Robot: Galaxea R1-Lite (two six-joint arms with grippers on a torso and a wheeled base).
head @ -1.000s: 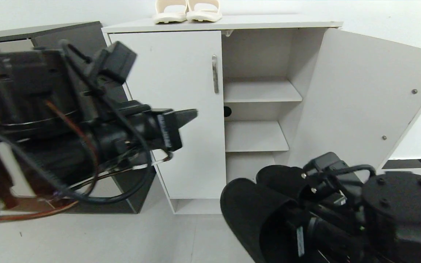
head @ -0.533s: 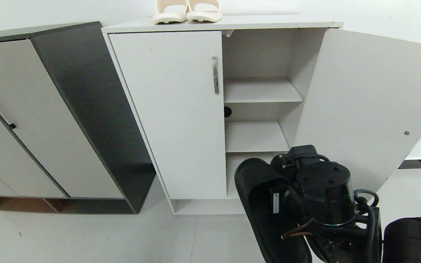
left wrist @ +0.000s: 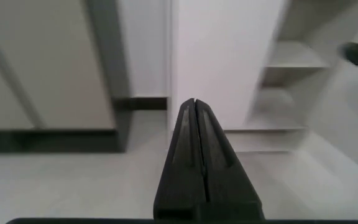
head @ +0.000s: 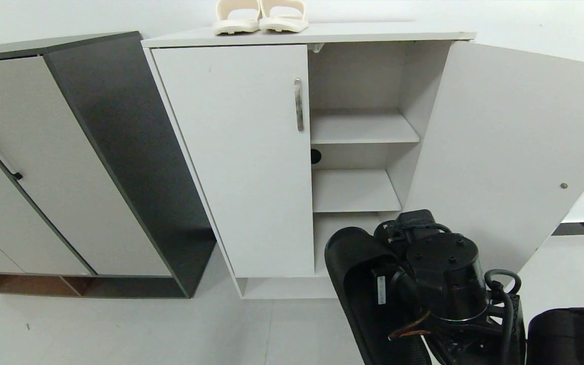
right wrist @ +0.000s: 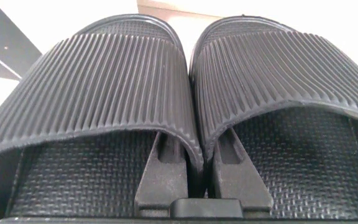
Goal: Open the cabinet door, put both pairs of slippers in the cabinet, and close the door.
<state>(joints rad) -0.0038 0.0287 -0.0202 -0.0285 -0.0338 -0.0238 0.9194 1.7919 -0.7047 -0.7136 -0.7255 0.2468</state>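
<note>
Black slippers (head: 358,284) held as pair by right gripper (right wrist: 204,171), jaws pinched on adjoining inner straps, low before open side of white cabinet (head: 322,33), near bottom compartment. Right door (head: 515,147) swung wide; left door (head: 241,157) closed. Cream slippers (head: 260,15) on cabinet top. Left gripper (left wrist: 195,106) jaws pressed together, empty.

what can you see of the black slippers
The black slippers are a pair of rubbery-looking slides with ribbed straps and cross-hatched footbeds. They sit side by side, and the right gripper pinches their adjoining inner edges, one finger under each strap. They hang off the floor, in front of the open compartment of the white cabinet, not yet inside.
</note>
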